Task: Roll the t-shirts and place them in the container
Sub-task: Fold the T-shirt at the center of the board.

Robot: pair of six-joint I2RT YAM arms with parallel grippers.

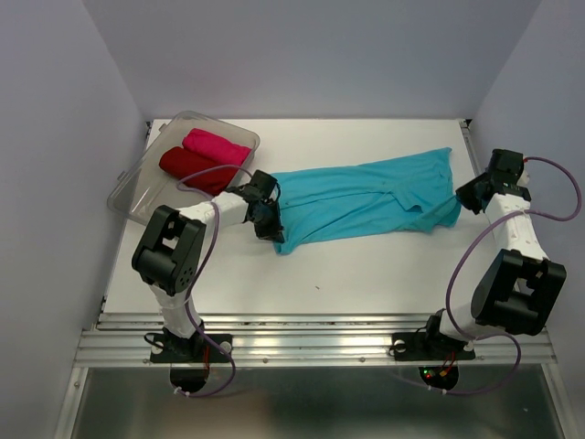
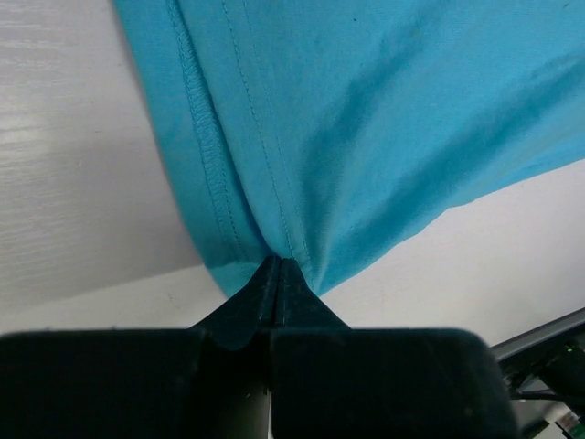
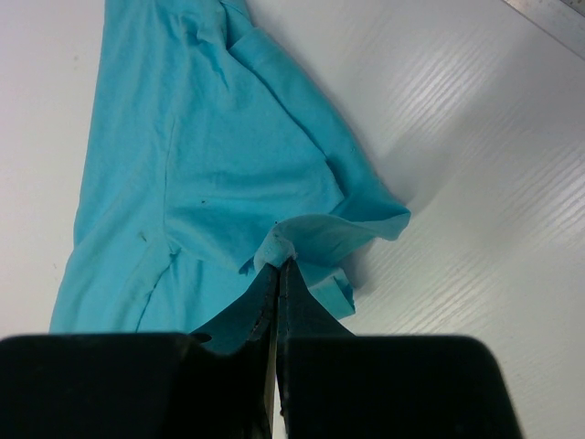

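Shows the turquoise t-shirt (image 1: 366,201) lying stretched over the middle of the counter (image 1: 366,274), reaching from the left half toward the right edge, closer to the far edge than the near one. Mostly flat, with a few folds and a doubled-over flap at the right end.

Pinches the hemmed left end in the left end effector (image 1: 267,219), jaws pressed together on the cloth, stitched seams gathering into the closed tips just above the counter surface.

Pinches a curled bit of the right end in the right end effector (image 1: 468,197), jaws likewise squeezed tight on the fabric, near the right edge of the counter.

Holds the dark red t-shirt (image 1: 187,165) and the bright pink t-shirt (image 1: 218,146) rolled and touching side by side in the clear plastic tub (image 1: 123,197) at the far left corner, pink toward the far edge, red just nearer. Apart from the turquoise cloth.
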